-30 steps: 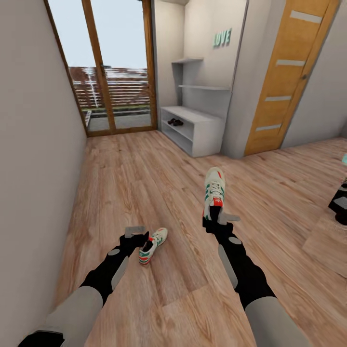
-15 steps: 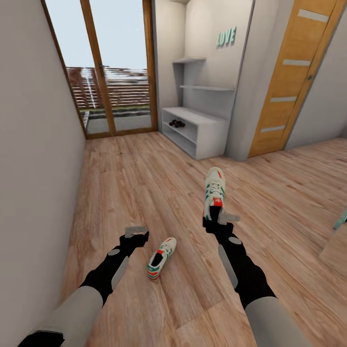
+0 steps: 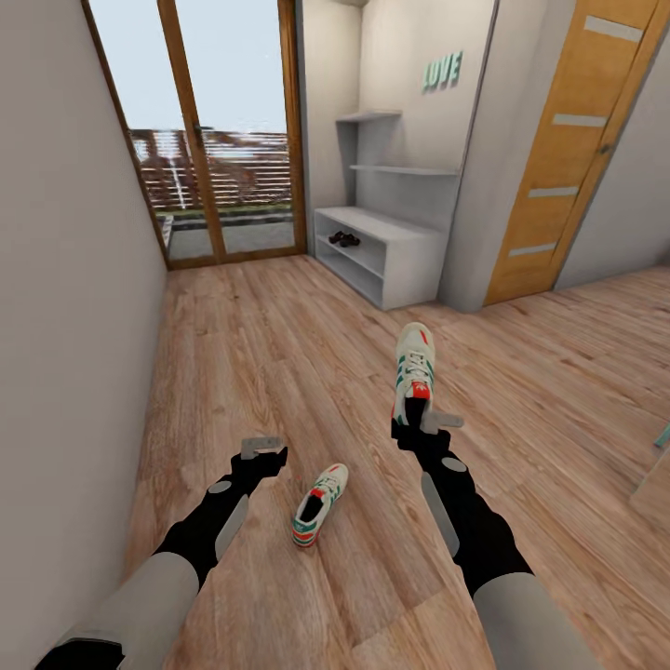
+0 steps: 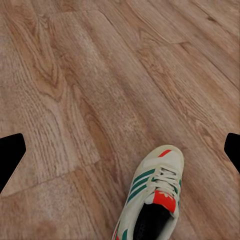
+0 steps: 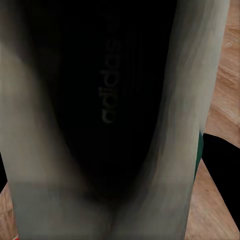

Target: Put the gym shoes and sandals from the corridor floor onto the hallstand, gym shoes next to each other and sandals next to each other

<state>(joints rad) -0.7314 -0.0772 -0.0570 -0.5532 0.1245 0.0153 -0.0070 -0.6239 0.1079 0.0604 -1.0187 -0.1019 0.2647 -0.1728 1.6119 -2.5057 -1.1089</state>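
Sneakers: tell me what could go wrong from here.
The right hand holds one sneaker only by its heel end, toe sticking forward, so it may slip or swing loose on the way to the rack. The other sneaker lies on the floor beside the open left hand and could be left behind.

Home corridor — hallstand (image 3: 386,249) (glazed door (image 3: 209,130))

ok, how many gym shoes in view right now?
2. One gym shoe is held in the right end effector. The other gym shoe lies on the floor beside the open left end effector.
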